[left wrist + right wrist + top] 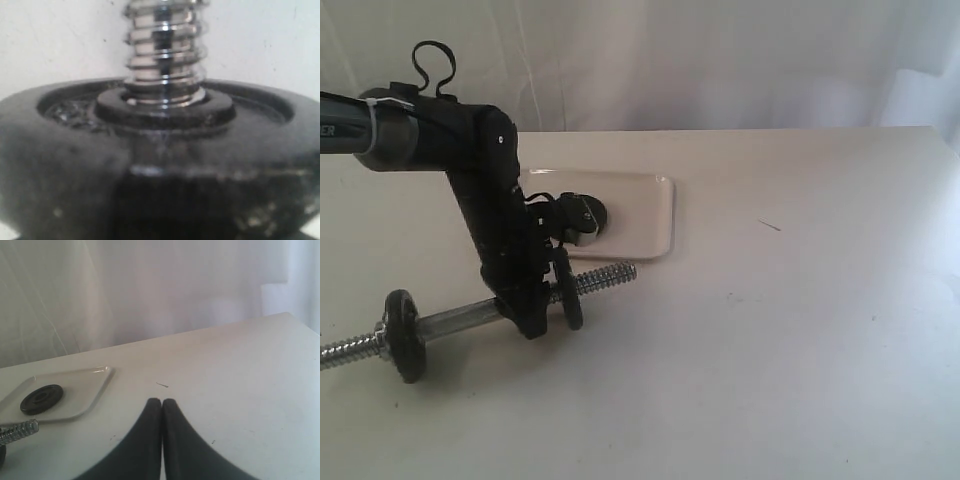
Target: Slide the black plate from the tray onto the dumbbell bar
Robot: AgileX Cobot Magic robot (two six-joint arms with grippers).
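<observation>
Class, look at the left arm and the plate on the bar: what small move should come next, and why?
Probably keep the left gripper shut and go on moving the bar. The black disc it appears to hold already sits on the dumbbell bar. The thread runs through its hole and sticks out beyond it, much as at the disc on the other end.

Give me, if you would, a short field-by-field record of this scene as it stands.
black plate: lying flat in the tray, not yet on the bar
dumbbell bar: lying on the table, one threaded end near the tray
black disc: threaded on the bar, next to the left gripper
left gripper: down at the bar by that disc; grip unclear
right gripper: shut, holding nothing, over the table
</observation>
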